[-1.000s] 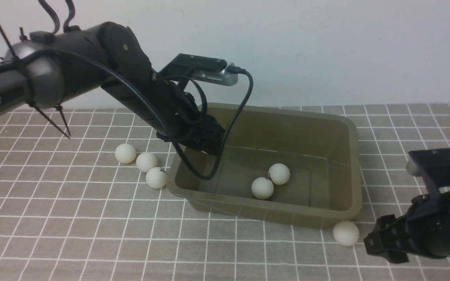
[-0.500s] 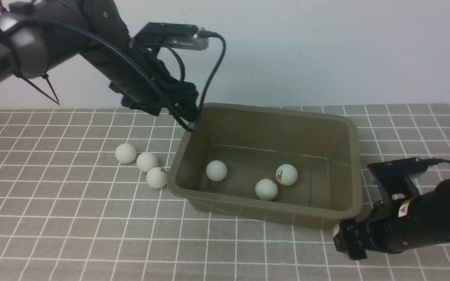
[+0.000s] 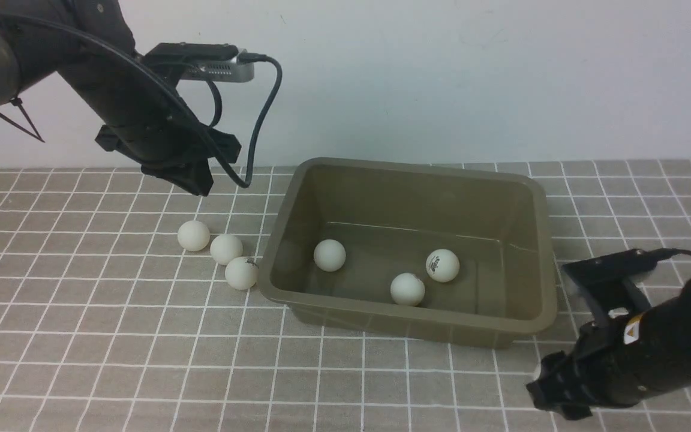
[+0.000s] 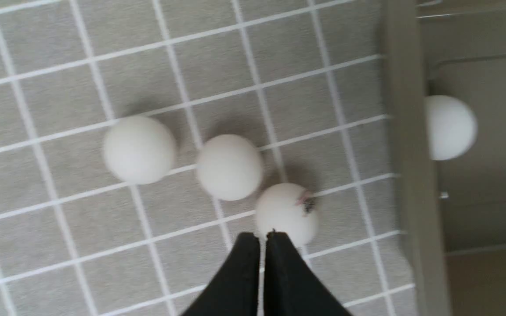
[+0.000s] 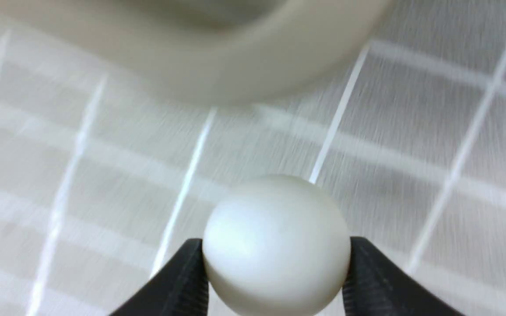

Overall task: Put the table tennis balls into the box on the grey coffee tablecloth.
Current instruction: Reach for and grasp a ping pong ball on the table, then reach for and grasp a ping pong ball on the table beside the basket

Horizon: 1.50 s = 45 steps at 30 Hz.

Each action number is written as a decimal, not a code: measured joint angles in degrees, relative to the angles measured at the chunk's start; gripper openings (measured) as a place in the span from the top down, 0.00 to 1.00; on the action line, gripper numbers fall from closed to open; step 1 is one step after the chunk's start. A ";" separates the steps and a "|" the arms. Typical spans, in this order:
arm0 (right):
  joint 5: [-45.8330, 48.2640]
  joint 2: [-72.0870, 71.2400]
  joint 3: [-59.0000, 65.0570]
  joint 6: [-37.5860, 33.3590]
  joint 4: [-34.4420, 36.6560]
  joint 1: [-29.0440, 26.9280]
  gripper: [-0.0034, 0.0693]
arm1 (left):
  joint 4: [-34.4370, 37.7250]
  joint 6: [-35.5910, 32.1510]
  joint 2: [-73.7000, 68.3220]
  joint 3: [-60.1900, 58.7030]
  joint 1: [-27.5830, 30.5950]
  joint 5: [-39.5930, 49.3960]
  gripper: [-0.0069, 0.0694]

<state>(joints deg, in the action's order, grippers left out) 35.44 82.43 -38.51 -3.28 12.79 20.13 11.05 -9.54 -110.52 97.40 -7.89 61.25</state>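
Observation:
The olive-brown box stands on the grey coffee tablecloth with three table tennis balls inside. Three more balls lie in a row on the cloth just left of the box. My left gripper hangs shut and empty above them; its view shows the joined tips over the nearest ball. My right gripper sits low at the box's front right corner, shut on a ball between its fingers.
A pale wall rises right behind the cloth. The box rim runs beside the three loose balls, and one ball inside the box lies close to that wall. The left arm's cable hangs between the arm and the box.
My left gripper left a third ball in the box, rose out, swung left and shut. My right gripper slid up to the ball by the box's front right corner and closed on it.

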 joint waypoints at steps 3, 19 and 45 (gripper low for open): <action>8.80 -8.35 -2.01 1.17 0.67 0.00 0.46 | -1.51 0.00 -0.26 0.00 0.68 -0.12 0.92; 21.14 11.18 -38.65 1.92 -1.58 0.04 0.30 | -7.38 2.30 -9.20 0.05 1.03 -11.35 0.27; 35.96 -3.48 -45.69 7.47 -19.94 0.12 0.23 | -11.73 9.54 -11.03 7.28 0.86 -2.38 0.46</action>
<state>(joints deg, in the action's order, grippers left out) 71.41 78.95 -84.21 4.20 -7.15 20.25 -0.68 0.00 -121.54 104.69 -7.02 58.87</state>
